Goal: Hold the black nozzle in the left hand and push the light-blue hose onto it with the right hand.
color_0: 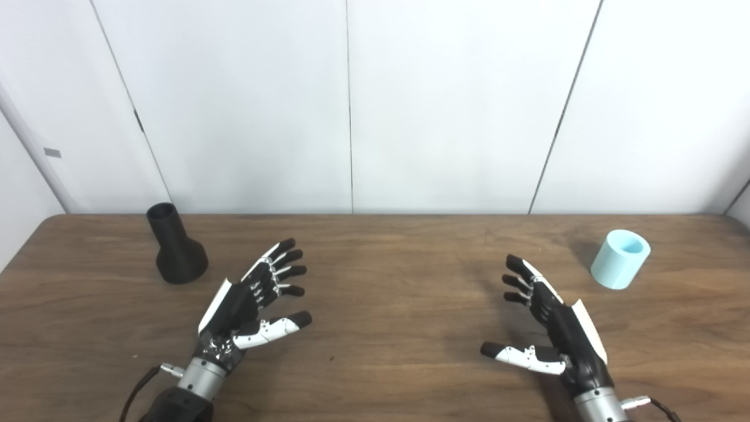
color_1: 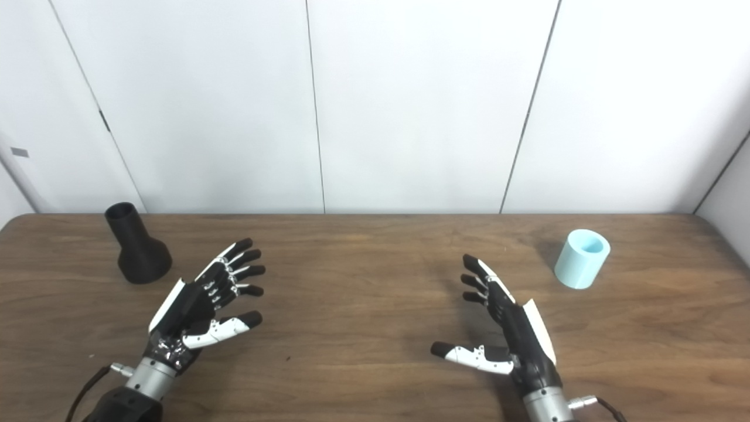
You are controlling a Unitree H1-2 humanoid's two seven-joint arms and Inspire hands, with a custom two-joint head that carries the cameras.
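**Nozzle and hose apart, both hands empty**

Nozzle first, from your left eye view: the black nozzle stands upright on its wide flared base at the far left of the wooden bench, narrow open neck pointing up. Your left hand hovers just beside it, toward the bench's middle, with fingers spread, thumb out to the side, and nothing in its grasp. It does not touch the nozzle. Over on the far right, the light-blue hose, a short thick tube, stands on end with its open mouth up, leaning a little to the right. Your right hand sits near it but clear of it, fingers extended and parted, thumb pointing toward the bench's centre, holding nothing.

From your right eye view you get the same layout seen slightly from the side: nozzle at far left, hose at far right, well apart, with both open, empty hands between them. A white panelled wall rises behind the bench's far edge.
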